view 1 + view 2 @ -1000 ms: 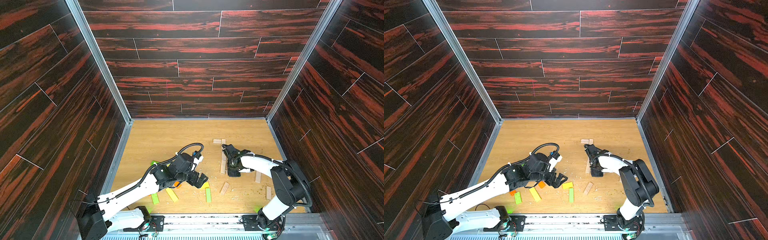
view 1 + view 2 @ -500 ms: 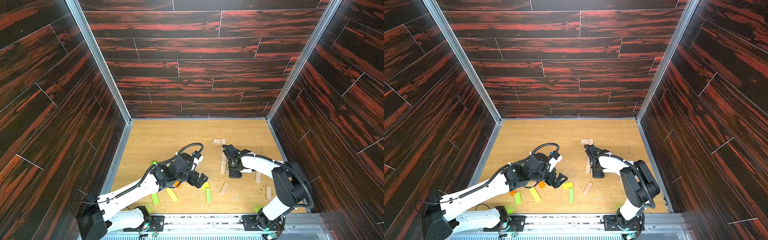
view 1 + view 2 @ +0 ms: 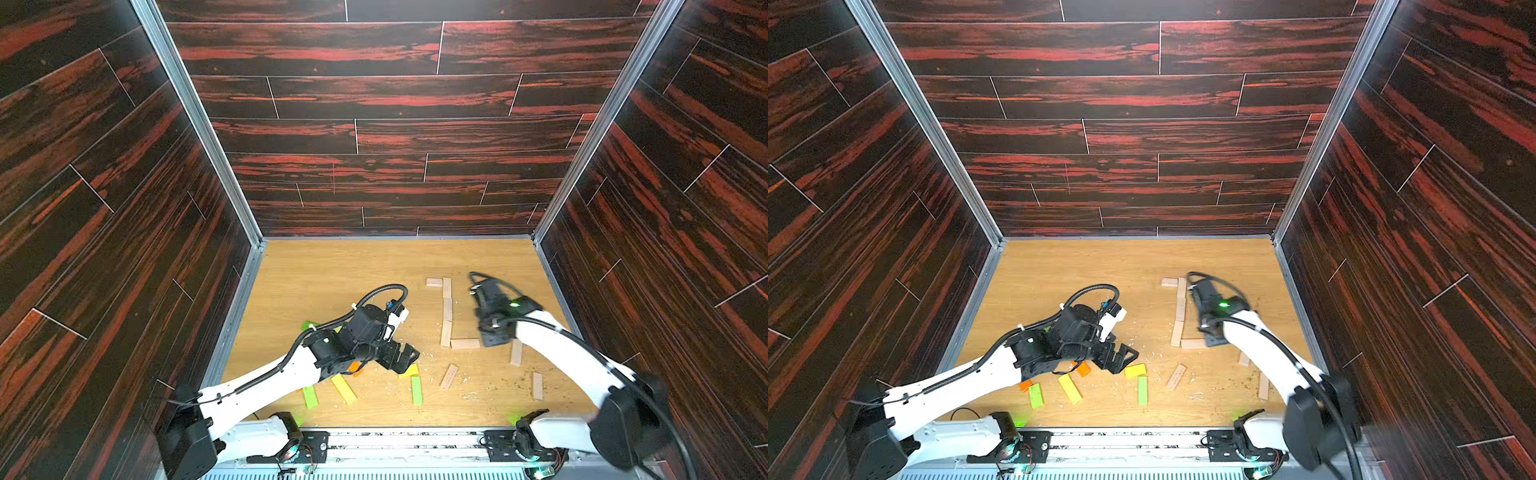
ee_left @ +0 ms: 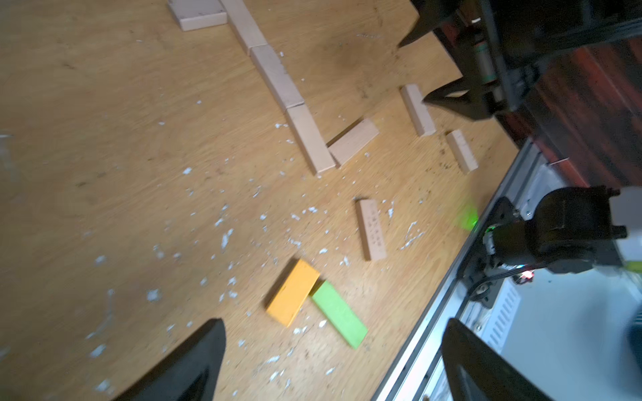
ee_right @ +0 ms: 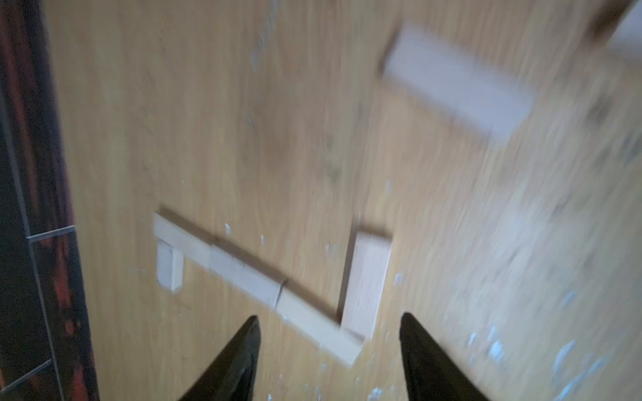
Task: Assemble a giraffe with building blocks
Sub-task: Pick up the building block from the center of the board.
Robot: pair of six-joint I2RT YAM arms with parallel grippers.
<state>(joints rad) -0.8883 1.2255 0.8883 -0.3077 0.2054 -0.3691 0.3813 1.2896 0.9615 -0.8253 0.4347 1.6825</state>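
Right gripper: fingers apart, holding nothing. Just ahead lies the near end of a row of 3 pale rectangular wooden planks, with 1 more pale plank butting that end. Left gripper: fingers wide apart, holding nothing. Just ahead, a yellow painted wooden plank touches a green painted wooden plank.

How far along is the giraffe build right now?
Done: a three-plank neck with a head block, plus one body plank at its near end. In hand: nothing; the right gripper and left gripper are both open. Left: probably legs and the rest of the body, from loose pale planks and coloured blocks.
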